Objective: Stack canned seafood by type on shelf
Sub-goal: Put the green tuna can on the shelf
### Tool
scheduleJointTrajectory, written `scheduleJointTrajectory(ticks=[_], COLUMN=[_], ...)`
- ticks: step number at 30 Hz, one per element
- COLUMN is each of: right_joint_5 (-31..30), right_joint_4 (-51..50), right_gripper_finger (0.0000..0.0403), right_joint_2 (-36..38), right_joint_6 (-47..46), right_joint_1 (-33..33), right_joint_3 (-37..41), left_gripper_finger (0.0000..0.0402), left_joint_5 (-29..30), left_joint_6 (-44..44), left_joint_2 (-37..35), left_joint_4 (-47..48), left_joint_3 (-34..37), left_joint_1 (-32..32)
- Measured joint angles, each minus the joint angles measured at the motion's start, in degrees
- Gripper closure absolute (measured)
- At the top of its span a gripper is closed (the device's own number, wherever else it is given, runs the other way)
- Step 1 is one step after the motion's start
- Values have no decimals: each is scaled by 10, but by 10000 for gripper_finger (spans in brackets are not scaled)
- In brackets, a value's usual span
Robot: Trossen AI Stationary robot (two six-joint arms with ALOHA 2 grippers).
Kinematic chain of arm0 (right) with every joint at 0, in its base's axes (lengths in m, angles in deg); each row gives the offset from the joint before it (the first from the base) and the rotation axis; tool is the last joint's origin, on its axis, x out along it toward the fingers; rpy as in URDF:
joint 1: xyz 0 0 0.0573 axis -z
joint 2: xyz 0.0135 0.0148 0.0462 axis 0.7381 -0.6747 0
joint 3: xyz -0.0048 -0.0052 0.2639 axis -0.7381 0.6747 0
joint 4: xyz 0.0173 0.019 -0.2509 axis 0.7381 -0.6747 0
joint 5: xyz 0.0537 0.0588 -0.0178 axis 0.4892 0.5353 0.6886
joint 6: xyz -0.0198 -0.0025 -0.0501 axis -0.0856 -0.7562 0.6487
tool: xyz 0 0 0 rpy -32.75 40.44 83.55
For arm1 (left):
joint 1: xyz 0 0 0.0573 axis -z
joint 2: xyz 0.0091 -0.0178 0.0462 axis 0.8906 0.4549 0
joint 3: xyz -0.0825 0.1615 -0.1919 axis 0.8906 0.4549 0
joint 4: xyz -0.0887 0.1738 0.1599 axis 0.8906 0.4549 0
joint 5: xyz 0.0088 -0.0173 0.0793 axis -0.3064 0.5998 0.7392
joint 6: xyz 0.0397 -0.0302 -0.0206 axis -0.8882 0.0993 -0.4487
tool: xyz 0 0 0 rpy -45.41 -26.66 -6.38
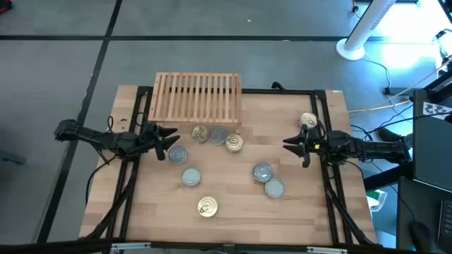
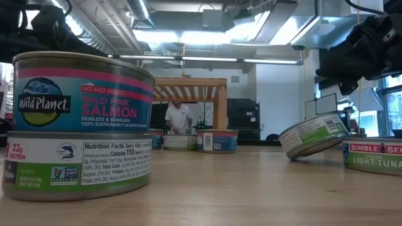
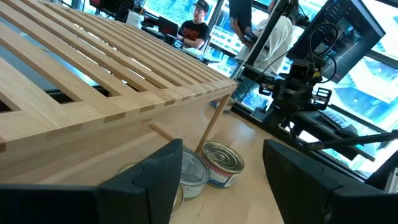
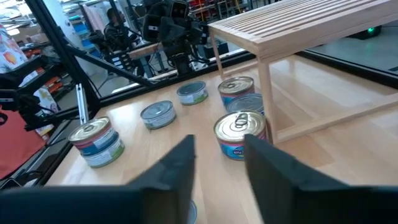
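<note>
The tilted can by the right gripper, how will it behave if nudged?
The tilted can rests on an edge, so a nudge would probably drop it flat or set it rolling. Being rigid metal, it shouldn't deform. It looks sealed, so likely heavy for its size.

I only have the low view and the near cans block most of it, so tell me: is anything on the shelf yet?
Observer: No. From above, the shelf slats carry no cans; every can in sight is on the table.
Operator: Where is the left arm?
Observer: The left gripper is open and empty near the shelf's front left corner, next to a silver-lidded can.
Operator: And the right?
Observer: The right gripper is open and empty near the table's right side, with a gold-lidded can close beside it.
</note>
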Motion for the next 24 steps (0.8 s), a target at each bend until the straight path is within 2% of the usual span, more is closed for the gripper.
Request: scheduleJointTrajectory(ticks=[6, 11, 17, 24], right_joint_5=[0, -1, 5, 85], right_joint_4=[0, -4, 11, 41], right_gripper_finger=[132, 64, 44, 60], right_joint_2=[0, 0, 0, -5], right_joint_6=[1, 47, 163, 166], right_joint_1=[0, 0, 0, -1], right_joint_3=[0, -3, -19, -19], left_gripper_finger=[183, 183, 183, 183], left_joint_5=[0, 0, 0, 0], left_joint_6=[16, 15, 15, 16], left_joint_2=[0, 0, 0, 0], left_joint_4=[0, 0, -1, -2], left_joint_3=[0, 0, 0, 0], left_joint_1=[0, 0, 0, 0])
